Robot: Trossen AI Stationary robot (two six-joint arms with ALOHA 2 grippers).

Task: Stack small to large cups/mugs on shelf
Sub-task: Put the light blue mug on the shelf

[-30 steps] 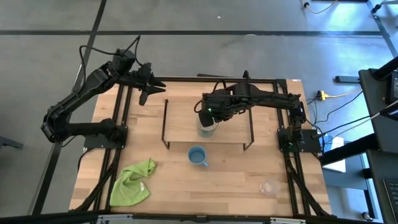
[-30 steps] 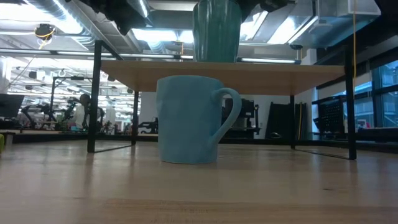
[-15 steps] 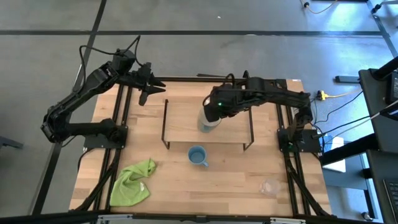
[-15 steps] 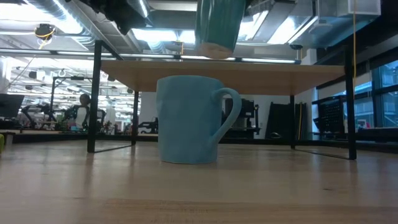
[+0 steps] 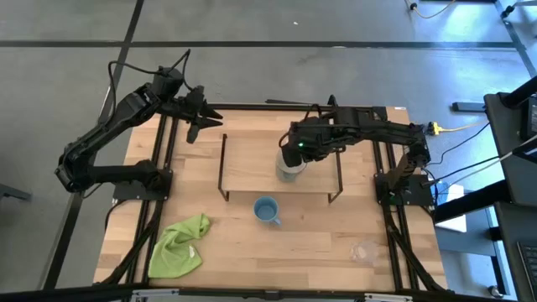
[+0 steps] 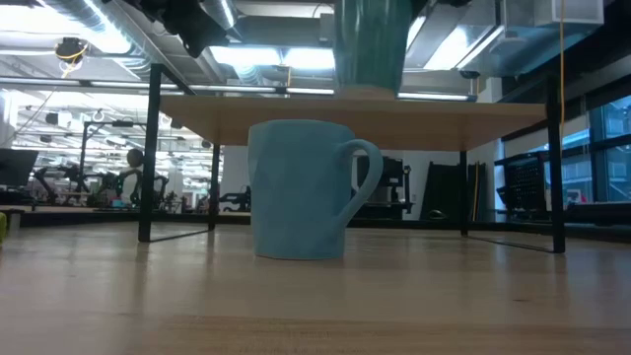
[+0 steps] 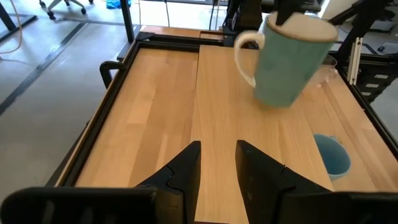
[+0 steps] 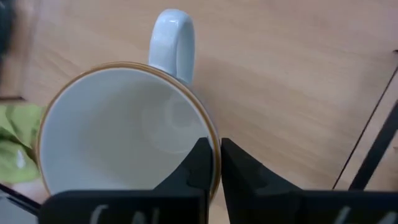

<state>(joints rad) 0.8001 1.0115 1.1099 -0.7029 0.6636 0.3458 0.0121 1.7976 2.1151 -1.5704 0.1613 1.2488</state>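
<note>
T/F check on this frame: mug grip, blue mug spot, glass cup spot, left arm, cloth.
1. The right pincer grips the cream mug by its rim. True.
2. The blue mug stands on the shelf. False: it stands on the table, in front of the shelf.
3. The glass cup sits inside the blue mug. False: it stands apart, near the table's front right corner.
4. The left pincer holds nothing. True.
5. The green cloth lies on the shelf. False: it lies on the table, front left.
</note>
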